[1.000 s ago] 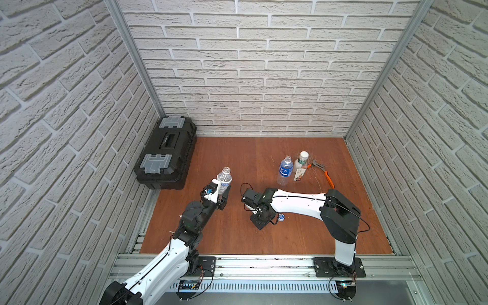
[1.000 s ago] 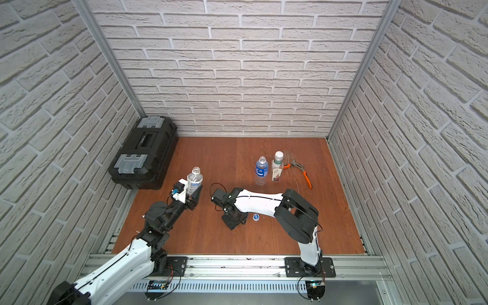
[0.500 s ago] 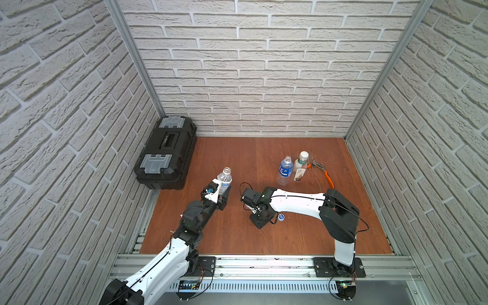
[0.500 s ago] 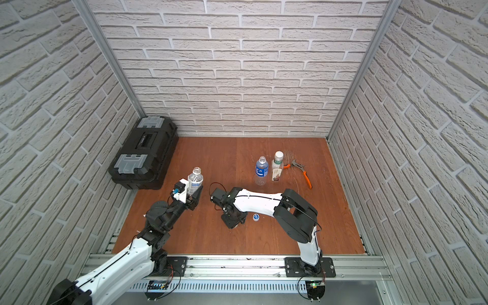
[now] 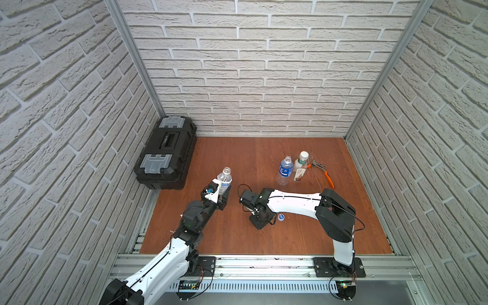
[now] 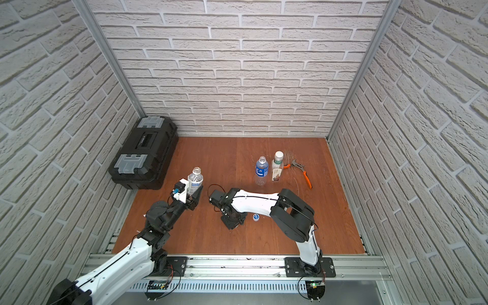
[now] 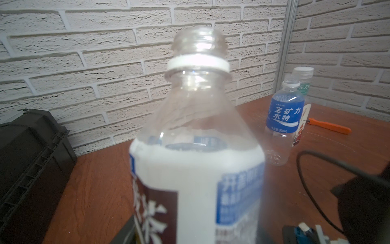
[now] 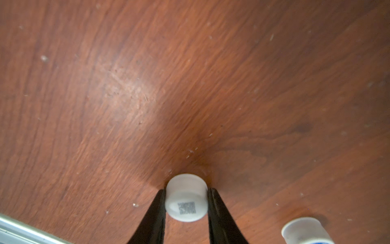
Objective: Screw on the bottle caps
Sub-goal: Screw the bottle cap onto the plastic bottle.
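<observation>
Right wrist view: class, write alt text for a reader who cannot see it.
The right gripper pinches a small white cap, printed code on top, between two black fingers on a brown wooden table. A second cap stands apart nearby.

A: Your left arm (image 5: pixel 169 261) rises from its base with the elbow bent, forearm angled forward and up. Your left gripper (image 5: pixel 223 195) is closed around the low part of the bottle (image 5: pixel 225 179) and holds it upright.

B: Your right arm (image 5: pixel 290 204) reaches low toward your left, with the long white link nearly level and the wrist bent straight down.

A: Your right gripper (image 8: pixel 186 192) points at the counter (image 5: pixel 237 237). Its fingers (image 8: pixel 156 211) press on the white cap (image 8: pixel 185 200) from both sides.

B: You have the two grippers near each other, well short of touching.
</observation>
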